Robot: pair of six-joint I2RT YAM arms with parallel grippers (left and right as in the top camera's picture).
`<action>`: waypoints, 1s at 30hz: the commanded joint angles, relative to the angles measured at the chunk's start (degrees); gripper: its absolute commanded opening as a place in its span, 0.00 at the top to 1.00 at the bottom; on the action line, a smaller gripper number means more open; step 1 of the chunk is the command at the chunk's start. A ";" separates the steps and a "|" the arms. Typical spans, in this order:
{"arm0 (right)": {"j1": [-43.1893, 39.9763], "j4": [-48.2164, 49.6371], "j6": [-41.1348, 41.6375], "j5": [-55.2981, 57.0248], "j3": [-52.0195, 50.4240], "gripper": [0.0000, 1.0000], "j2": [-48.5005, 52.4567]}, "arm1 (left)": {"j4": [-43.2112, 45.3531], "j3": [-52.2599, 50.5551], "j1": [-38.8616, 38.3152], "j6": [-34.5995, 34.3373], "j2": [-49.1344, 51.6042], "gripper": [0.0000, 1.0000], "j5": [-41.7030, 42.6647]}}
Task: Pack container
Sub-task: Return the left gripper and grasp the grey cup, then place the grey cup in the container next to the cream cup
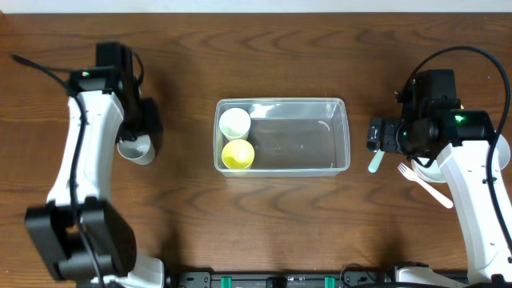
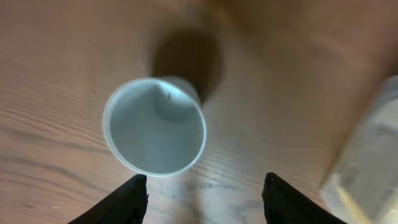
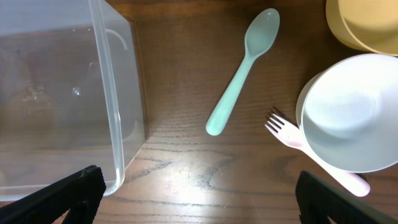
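The clear plastic container (image 1: pixel 282 136) sits mid-table with a pale cream cup (image 1: pixel 235 122) and a yellow cup (image 1: pixel 238 154) at its left end. Its corner shows in the right wrist view (image 3: pixel 118 93). My left gripper (image 2: pixel 204 193) is open just above a pale blue cup (image 2: pixel 154 126) (image 1: pixel 138 150), which stands upright on the table left of the container. My right gripper (image 3: pixel 199 199) is open and empty over bare wood, between the container and a mint spoon (image 3: pixel 241 71), a pink fork (image 3: pixel 292 134) and a white bowl (image 3: pixel 348 112).
A yellow bowl (image 3: pixel 364 25) sits beyond the white bowl at the right edge. The spoon (image 1: pixel 375 162) and fork (image 1: pixel 424 186) lie right of the container, partly under my right arm.
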 commanded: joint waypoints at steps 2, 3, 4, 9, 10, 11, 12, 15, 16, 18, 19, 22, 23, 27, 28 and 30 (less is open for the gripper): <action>-0.33 -0.04 -0.02 0.22 0.83 0.01 0.04 | 1.95 -4.98 0.72 -0.55 4.17 0.40 3.28; -0.33 -0.04 -0.02 0.22 0.83 0.01 0.04 | 2.34 -5.49 0.72 -0.55 5.20 0.40 3.28; -0.33 -0.04 -0.02 0.22 0.83 0.01 0.04 | 2.40 -5.55 0.72 -0.52 6.01 0.41 3.26; -0.33 -0.50 -0.02 0.24 0.83 0.01 0.04 | 3.78 -5.55 0.76 -0.44 7.52 0.78 2.58; -0.33 -0.66 -0.04 0.24 0.83 0.01 0.02 | 4.07 -5.55 0.76 -0.46 7.52 0.79 2.49; -0.33 -0.74 -0.04 0.24 0.83 0.01 0.04 | 4.26 -5.55 0.76 -0.46 7.52 0.80 2.47; -0.33 -0.85 -0.04 0.24 0.83 0.01 0.04 | 4.31 -5.55 0.76 -0.48 7.52 0.80 2.23; -0.33 -0.87 -0.04 0.24 0.83 0.01 0.04 | 4.22 -5.55 0.76 -0.50 7.52 0.81 0.98; -0.33 -0.85 -0.04 0.24 0.83 0.01 0.02 | 4.17 -5.55 0.76 -0.50 7.52 0.89 0.63; -0.33 -0.85 -0.04 0.24 0.83 0.01 0.04 | 4.02 -5.55 0.76 -0.48 7.52 0.94 -0.09; -0.33 -0.85 -0.04 0.24 0.83 0.01 0.04 | 4.00 -5.55 0.76 -0.48 7.52 0.94 -0.09; -0.33 -0.83 -0.04 0.24 0.83 0.01 0.04 | 4.00 -5.55 0.76 -0.48 7.50 0.94 -0.09; -0.33 -0.85 -0.04 0.24 0.83 0.01 0.02 | 4.00 -5.55 0.74 -0.48 7.50 0.94 -0.07; -0.33 -0.83 -0.07 0.26 0.83 0.01 0.04 | 2.69 -4.96 -0.04 -0.52 6.82 0.94 -0.04; -0.33 -0.83 -0.04 0.24 0.83 0.01 0.04 | 1.46 -4.09 -0.70 -0.55 6.16 0.94 -0.02; -0.33 -0.76 -0.04 0.24 0.83 0.01 0.04 | -1.07 -1.66 -2.69 -0.52 4.42 0.94 0.39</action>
